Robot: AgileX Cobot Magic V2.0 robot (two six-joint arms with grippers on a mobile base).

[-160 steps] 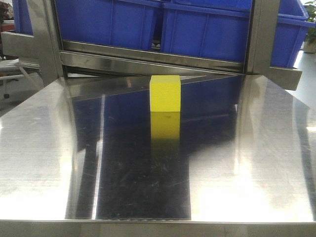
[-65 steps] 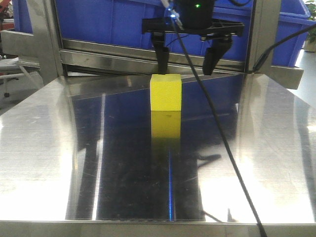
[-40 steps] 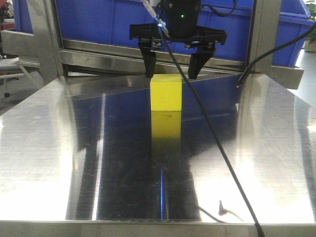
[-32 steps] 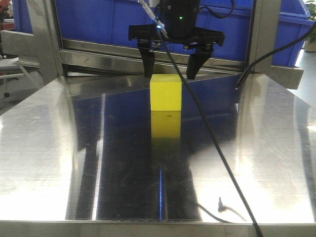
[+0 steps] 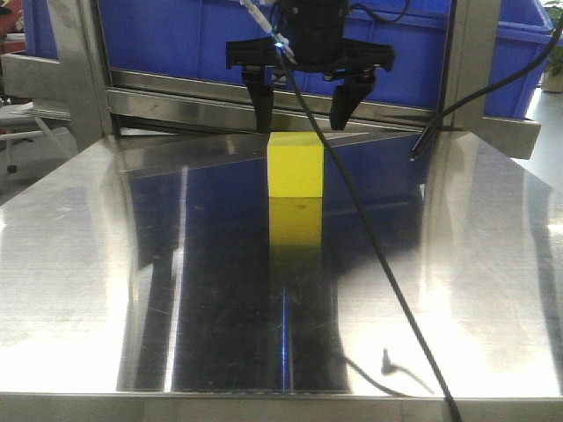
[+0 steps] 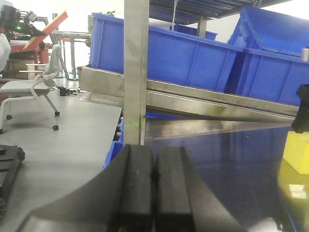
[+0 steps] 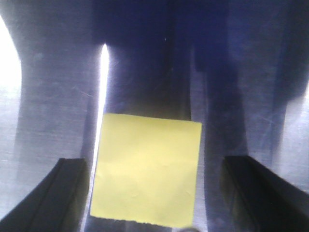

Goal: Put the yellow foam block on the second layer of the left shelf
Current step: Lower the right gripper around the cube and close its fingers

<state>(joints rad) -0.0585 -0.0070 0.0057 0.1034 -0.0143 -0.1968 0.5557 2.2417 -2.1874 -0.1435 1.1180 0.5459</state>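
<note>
Right gripper [image 5: 300,123] spread wide, nothing pinched. The bright yellow foam cube [image 7: 147,169] sat straight below it on the shiny stainless steel tabletop [image 5: 457,264]. In the front view the fingertips hung about level with the cube's top edge, one off each side, not touching.

The right wrist view had the cube between the two black fingers [image 7: 53,193], off-centre: a thin gap to the finger at picture-left, a wider one to the other.

Left gripper [image 6: 153,179] was pressed together on nothing, parked well off to the side, with the cube at the far right edge of its view.

Step in hand, as I judged it: the pre-grasp descent. To do it well:
- Nudge sideways to even out both gaps first, or the near finger would likely clip the top edge and push the cube.
- Come straight down until the pads covered the side faces, stopping short of the tabletop.
- Close gently, since foam probably squashes; squeeze only enough to lift it.

The black cable [image 5: 369,255] trailed from the tool across the tabletop and crossed in front of the cube's top right corner in the front view. The shelf frame with blue plastic bins [image 5: 193,40] stood just beyond the tool, so lift straight up before swinging.
</note>
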